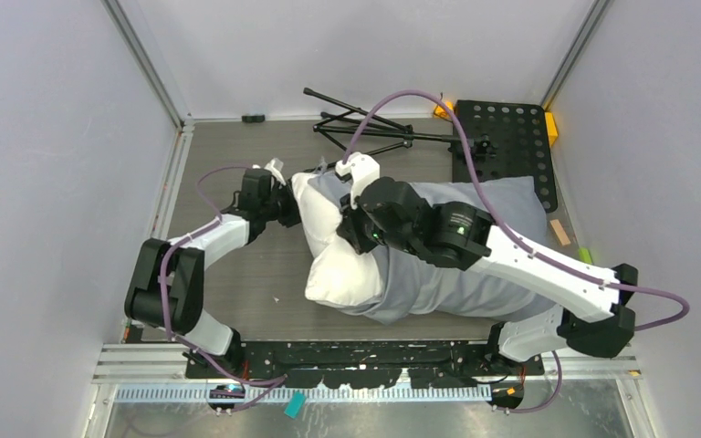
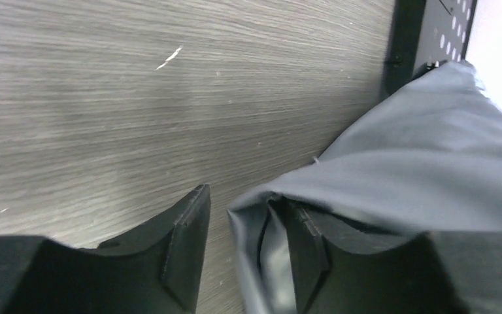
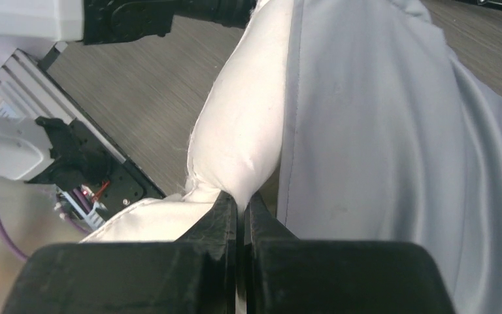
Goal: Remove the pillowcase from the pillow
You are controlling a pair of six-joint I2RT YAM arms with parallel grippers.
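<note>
The right hand (image 3: pixel 238 210) is clamped shut on the bared white end of the pillow (image 1: pixel 333 265) on the tabletop (image 1: pixel 237 274) — an anchor, I judge — while the left hand (image 2: pixel 245 199), jaws apart, hooks one finger under the hem of the half-on pillowcase (image 1: pixel 420 294), apparently seeking a pulling hold.

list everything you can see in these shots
pillowcase: one, blue-grey, table centre, covering the pillow's right part
pillow: one, white, its left end sticking out of the pillowcase
folded stand: one, black, far edge of the table
perforated plate: one, black, far right corner
table: one, grey woodgrain, under everything
left fingers: two, black, apart, pillowcase hem draped round one
right fingers: two, black, pinched shut on the pillow's edge
</note>
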